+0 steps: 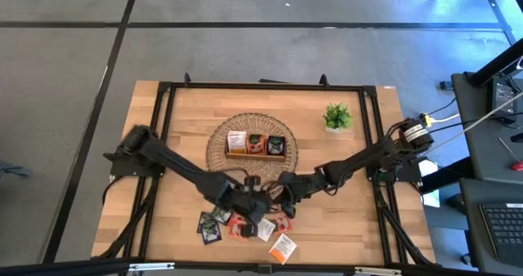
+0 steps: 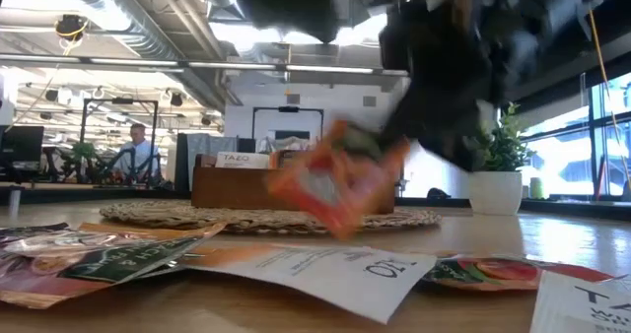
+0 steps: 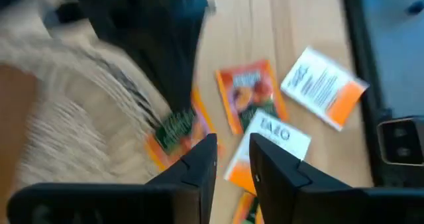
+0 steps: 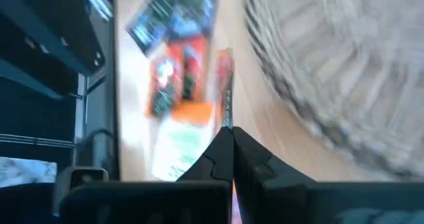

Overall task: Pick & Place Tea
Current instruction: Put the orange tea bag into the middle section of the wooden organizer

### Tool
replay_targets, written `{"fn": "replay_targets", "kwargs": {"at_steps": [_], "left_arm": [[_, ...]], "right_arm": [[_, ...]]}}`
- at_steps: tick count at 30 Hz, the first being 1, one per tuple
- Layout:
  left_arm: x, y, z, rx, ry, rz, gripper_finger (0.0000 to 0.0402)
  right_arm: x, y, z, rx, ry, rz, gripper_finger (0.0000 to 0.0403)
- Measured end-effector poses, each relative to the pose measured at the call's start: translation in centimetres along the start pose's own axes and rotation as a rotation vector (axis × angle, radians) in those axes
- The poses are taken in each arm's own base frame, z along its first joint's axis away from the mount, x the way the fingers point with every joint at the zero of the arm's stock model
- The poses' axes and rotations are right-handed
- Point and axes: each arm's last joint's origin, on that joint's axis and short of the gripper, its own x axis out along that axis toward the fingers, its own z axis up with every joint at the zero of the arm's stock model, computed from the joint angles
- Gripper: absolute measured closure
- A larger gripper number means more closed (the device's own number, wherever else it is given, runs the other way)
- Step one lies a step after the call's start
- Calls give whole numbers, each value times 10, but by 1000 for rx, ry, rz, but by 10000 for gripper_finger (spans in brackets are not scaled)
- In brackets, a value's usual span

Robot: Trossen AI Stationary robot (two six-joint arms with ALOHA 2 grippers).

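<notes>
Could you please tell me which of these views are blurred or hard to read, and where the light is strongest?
High view: evenly lit and sharp. Low view: bright windows behind, so the arms overhead are dark smears and the lifted orange sachet is blurred. Left wrist view: the woven mat streaks. Right wrist view: the scattered sachets smear.

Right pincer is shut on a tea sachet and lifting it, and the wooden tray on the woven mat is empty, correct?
Not empty: the wooden tray already holds sachets, as the high view shows. Right pincer is indeed shut on an orange tea sachet, held above the table.
</notes>
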Motion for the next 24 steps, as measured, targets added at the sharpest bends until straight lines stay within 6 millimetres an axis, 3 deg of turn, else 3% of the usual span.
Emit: {"fn": "replay_targets", "kwargs": {"at_steps": [4,11,17,24], "left_arm": [[-51,13,14,55,-131,-30,315],[-112,42,-4,25,-359,-90,315],[-130,59,-32,-8,-470,-107,315],[-129,67,-51,-16,-467,-61,315]], "right_arm": [[-23,21,34,-108,-34,-36,401],[-69,39,105,-280,-27,-256,402],[-88,23,155,-379,-22,-369,402],[-77,-18,186,-416,71,-380,400]]}}
